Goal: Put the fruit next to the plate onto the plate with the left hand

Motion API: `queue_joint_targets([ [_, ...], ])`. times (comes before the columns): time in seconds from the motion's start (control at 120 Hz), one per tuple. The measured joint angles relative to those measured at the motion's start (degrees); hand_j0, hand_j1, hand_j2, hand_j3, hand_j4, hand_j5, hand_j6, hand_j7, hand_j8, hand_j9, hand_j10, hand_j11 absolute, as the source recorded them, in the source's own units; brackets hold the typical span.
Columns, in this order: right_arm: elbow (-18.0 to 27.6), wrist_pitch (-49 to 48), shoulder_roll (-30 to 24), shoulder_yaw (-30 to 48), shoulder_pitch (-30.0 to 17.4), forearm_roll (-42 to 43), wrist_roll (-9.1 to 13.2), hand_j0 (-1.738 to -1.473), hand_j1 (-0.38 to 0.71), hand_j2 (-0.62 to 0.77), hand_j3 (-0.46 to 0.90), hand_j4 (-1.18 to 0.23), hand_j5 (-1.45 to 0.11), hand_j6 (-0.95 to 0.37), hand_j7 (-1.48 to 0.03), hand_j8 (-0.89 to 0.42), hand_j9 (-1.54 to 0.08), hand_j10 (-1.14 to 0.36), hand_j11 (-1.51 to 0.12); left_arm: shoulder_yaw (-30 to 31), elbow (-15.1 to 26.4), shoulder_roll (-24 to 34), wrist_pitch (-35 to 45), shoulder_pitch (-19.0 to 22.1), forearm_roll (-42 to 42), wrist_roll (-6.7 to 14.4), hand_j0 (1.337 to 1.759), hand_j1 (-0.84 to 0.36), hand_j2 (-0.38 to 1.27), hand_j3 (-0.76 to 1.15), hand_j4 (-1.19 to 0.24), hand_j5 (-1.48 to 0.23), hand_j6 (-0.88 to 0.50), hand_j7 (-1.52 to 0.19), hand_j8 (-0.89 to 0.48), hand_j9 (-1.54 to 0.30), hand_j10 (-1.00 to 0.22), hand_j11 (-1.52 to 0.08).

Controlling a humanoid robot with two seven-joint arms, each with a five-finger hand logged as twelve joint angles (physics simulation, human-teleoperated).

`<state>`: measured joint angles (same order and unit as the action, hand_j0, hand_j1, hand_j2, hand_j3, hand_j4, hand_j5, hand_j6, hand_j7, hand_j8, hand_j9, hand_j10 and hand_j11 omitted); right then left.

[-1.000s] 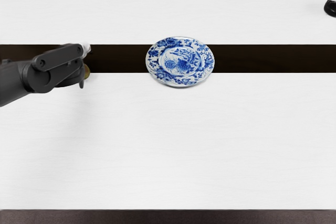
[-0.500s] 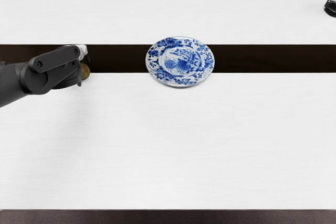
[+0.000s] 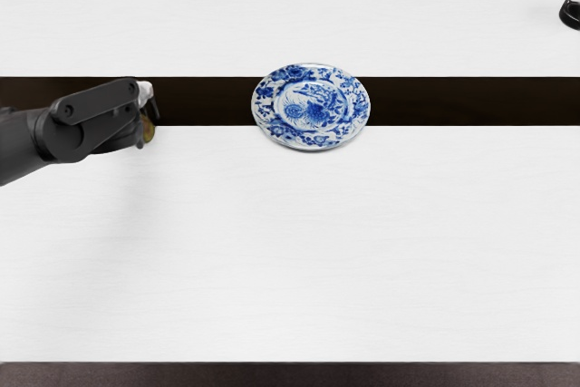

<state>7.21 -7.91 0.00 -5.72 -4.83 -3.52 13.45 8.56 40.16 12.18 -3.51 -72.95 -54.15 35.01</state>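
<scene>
Head view: my left hand (image 3: 136,120) sits over a small yellowish fruit (image 3: 150,131) that is mostly hidden, and I cannot tell whether the fingers grip it. The blue-and-white plate (image 3: 311,106), well apart to the right, holds nothing, so the carry is not yet done. Fruit and plate lie along a dark band (image 3: 453,101) crossing the white tabletop (image 3: 290,242). The stretch between them looks bare.

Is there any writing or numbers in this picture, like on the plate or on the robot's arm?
There is nothing to read anywhere.
The plate has only blue flower patterns, no letters.
The left hand and its arm are plain dark grey, with no label.
The table is plain white.
The dark object at the top right corner is cut off and shows no writing.
</scene>
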Motion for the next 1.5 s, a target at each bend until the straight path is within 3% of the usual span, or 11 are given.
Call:
queue_joint_targets([
  [0.325, 0.0, 0.0, 0.0, 0.0, 0.0, 0.0, 0.0, -1.658, -0.35, 0.0, 0.0, 0.0, 0.0, 0.0, 0.0, 0.0, 0.0, 0.0, 0.0, 0.3, 0.0, -0.5, -0.3, 0.2, -0.6, 0.1, 1.65, -0.25, 0.1, 0.0, -0.59, -0.7, -0.46, -0.73, -0.45, -0.75, -0.56, -0.75],
  [0.358, 0.0, 0.0, 0.0, 0.0, 0.0, 0.0, 0.0, -1.658, -0.35, 0.0, 0.0, 0.0, 0.0, 0.0, 0.0, 0.0, 0.0, 0.0, 0.0, 0.4, 0.0, -0.5, -0.2, 0.5, -0.6, 0.0, 1.652, -0.27, 0.18, 0.0, -0.61, -0.69, -0.47, -0.73, -0.45, -0.75, -0.57, -0.75],
  [0.408, 0.0, 0.0, 0.0, 0.0, 0.0, 0.0, 0.0, -1.658, -0.35, 0.0, 0.0, 0.0, 0.0, 0.0, 0.0, 0.0, 0.0, 0.0, 0.0, 0.4, 0.0, -0.4, -0.3, 0.5, -0.5, 0.0, 1.651, -0.24, 0.14, 0.0, -0.61, -0.7, -0.46, -0.74, -0.45, -0.77, -0.58, -0.77],
  [0.608, 0.0, 0.0, 0.0, 0.0, 0.0, 0.0, 0.0, -1.658, -0.35, 0.0, 0.0, 0.0, 0.0, 0.0, 0.0, 0.0, 0.0, 0.0, 0.0, 0.5, 0.1, -0.5, -0.4, 0.4, -0.1, 0.0, 1.654, -0.29, 0.24, 0.0, -0.65, -0.8, -0.5, -0.7, -0.42, -0.84, -0.59, -0.84],
  [0.817, 0.0, 0.0, 0.0, 0.0, 0.0, 0.0, 0.0, -1.658, -0.35, 0.0, 0.0, 0.0, 0.0, 0.0, 0.0, 0.0, 0.0, 0.0, 0.0, 0.0, 0.4, -0.6, -2.0, -0.3, 0.4, 0.0, 1.655, -0.32, 0.32, 0.0, -0.68, -0.9, -0.43, -0.85, -0.38, -0.91, -0.56, -0.9],
  [1.008, 0.0, 0.0, 0.0, 0.0, 0.0, 0.0, 0.0, -1.658, -0.35, 0.0, 0.0, 0.0, 0.0, 0.0, 0.0, 0.0, 0.0, 0.0, 0.0, -0.6, 0.7, -0.6, -4.1, -3.9, 2.2, 0.0, 1.651, -0.25, 0.2, 0.0, -0.69, -0.92, -0.43, -0.91, -0.39, -0.94, -0.6, -0.94],
  [1.308, 0.0, 0.0, 0.0, 0.0, 0.0, 0.0, 0.0, -1.658, -0.35, 0.0, 0.0, 0.0, 0.0, 0.0, 0.0, 0.0, 0.0, 0.0, 0.0, -1.4, 2.1, -2.7, -8.0, -8.7, 4.3, 0.0, 1.654, -0.26, 0.41, 0.0, -0.7, -0.93, -0.48, -0.92, -0.46, -0.94, -0.69, -0.94],
  [1.5, 0.0, 0.0, 0.0, 0.0, 0.0, 0.0, 0.0, -1.658, -0.35, 0.0, 0.0, 0.0, 0.0, 0.0, 0.0, 0.0, 0.0, 0.0, 0.0, -2.8, 2.1, -5.7, -8.6, -10.8, 4.4, 0.0, 1.655, -0.26, 0.4, 0.0, -0.7, -0.92, -0.49, -0.93, -0.47, -0.93, -0.69, -0.93],
])
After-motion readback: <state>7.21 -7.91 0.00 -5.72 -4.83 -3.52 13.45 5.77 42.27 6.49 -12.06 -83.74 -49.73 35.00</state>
